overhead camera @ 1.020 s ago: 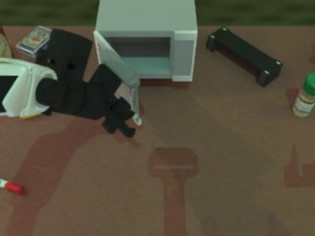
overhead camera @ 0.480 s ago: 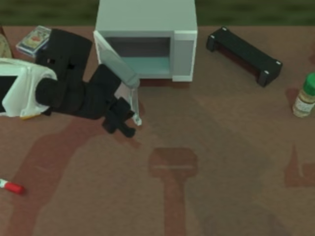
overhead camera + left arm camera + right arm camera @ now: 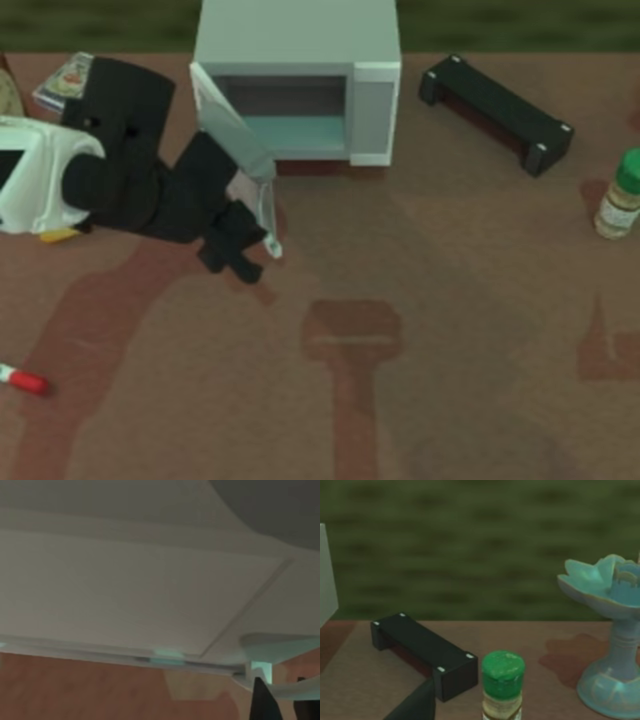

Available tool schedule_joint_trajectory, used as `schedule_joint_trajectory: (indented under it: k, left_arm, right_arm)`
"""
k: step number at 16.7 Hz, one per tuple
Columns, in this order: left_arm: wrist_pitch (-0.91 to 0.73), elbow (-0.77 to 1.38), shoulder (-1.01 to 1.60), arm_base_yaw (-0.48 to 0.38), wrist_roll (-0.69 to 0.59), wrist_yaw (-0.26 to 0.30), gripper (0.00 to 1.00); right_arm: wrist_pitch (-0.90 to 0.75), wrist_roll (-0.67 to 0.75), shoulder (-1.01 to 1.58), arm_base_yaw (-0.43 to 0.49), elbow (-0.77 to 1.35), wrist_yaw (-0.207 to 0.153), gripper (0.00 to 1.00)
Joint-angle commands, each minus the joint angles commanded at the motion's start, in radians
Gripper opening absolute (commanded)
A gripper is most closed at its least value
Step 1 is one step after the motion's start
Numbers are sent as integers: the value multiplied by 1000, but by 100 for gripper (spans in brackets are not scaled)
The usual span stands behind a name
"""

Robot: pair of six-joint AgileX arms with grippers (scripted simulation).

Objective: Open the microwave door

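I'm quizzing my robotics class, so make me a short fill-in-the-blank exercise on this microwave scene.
1. The microwave door stands partly ____.
2. The ____ gripper is at the door's handle.
3. The cap of the jar is ____.
4. The long block lies to the ____ of the microwave.

Missing words: open; left; green; right

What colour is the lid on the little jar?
Green lid on the small spice jar, clearest in the right wrist view.

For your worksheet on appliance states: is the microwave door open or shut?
Open. The microwave door swings out from the microwave, baring the teal cavity; the left gripper is at its handle edge.
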Motion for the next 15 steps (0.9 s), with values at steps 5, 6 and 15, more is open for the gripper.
schedule_joint_trajectory:
  k: [5, 6, 15]
  left_arm:
    - [-11, -1, 0, 12, 23, 14, 0]
    - [-11, -1, 0, 12, 23, 14, 0]
    - [-11, -1, 0, 12, 23, 14, 0]
  right_arm:
    - [0, 0, 0, 0, 0, 0, 100]
    - [0, 0, 0, 0, 0, 0, 100]
    - [0, 0, 0, 0, 0, 0, 100]
